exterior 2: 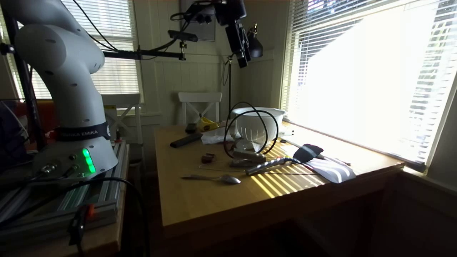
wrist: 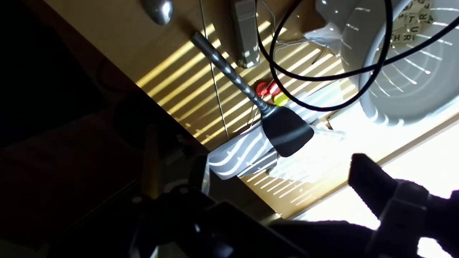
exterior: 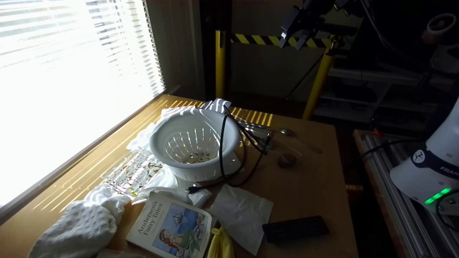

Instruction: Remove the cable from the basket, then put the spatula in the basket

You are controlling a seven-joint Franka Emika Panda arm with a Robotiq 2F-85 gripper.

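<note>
The white basket [exterior: 192, 173] stands upright on the table, also in an exterior view [exterior 2: 251, 123] and the wrist view [wrist: 391, 104]. A black cable [exterior: 221, 152] loops over its rim and hangs outside, also in an exterior view [exterior 2: 225, 139] and the wrist view [wrist: 333, 77]. Its plug lies outside the basket. The spatula [exterior 2: 307, 152], black blade and grey handle, lies beside the basket, also in the wrist view [wrist: 287, 130]. My gripper [exterior: 291, 42] is open and empty, high above the table, also in an exterior view [exterior 2: 243, 60] and the wrist view [wrist: 282, 158].
A spoon [exterior 2: 228, 179] and a metal object [exterior 2: 248, 155] lie near the spatula. A book [exterior: 175, 229], black remote [exterior: 296, 228], white paper [exterior: 244, 215], yellow item [exterior: 220, 243] and white cloth [exterior: 80, 224] lie around the basket. A bright window borders the table.
</note>
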